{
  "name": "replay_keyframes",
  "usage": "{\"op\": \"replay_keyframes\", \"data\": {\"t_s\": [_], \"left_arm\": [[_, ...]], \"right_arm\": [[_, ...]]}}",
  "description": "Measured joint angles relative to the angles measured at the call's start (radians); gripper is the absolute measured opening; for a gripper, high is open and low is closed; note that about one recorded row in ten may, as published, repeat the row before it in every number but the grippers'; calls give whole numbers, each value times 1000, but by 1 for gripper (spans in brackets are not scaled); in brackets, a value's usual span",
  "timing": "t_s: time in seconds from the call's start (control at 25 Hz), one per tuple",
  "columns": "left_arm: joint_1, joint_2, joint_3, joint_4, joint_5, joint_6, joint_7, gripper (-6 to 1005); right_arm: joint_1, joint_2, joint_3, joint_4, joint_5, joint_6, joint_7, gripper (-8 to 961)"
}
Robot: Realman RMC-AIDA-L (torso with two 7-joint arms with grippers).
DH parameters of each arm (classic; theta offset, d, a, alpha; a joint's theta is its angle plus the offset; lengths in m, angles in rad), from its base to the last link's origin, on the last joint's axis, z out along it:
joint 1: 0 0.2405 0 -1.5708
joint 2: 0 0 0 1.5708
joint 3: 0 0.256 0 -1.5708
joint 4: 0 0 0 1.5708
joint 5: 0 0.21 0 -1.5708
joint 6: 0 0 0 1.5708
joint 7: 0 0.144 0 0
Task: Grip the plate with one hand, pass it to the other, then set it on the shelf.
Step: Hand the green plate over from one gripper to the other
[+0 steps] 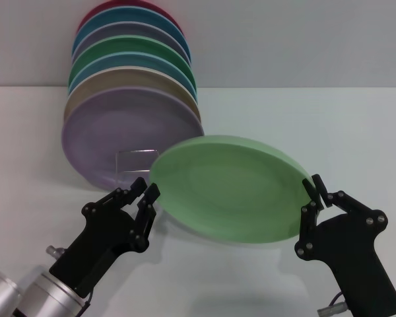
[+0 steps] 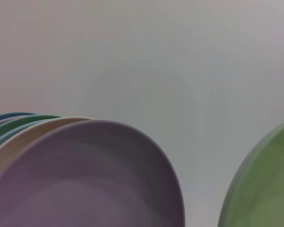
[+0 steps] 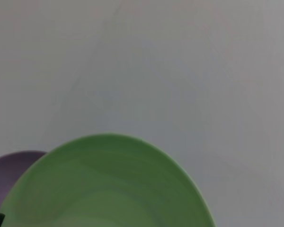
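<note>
Clearly, right gripper (image 1: 315, 188) pinches the round, matte pastel-green plate (image 1: 228, 188) by its rim; left gripper (image 1: 147, 198) gapes beside it.

You are looking at no readable text, label, brand, number or sign in any of the three views.

Shelf (image 1: 133, 156) mostly hidden behind plate (image 1: 228, 188) and lilac plate (image 1: 129, 135); wrist views crop both plates; rear stack overlapped.
</note>
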Motion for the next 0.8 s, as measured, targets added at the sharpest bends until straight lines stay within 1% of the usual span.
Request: {"op": "replay_keyframes", "data": {"t_s": [0.8], "left_arm": [[-11,-3,-7,-8,-1,-45,9,204]], "right_arm": [[2,-1,-11,0,1,-5,2,18]]}}
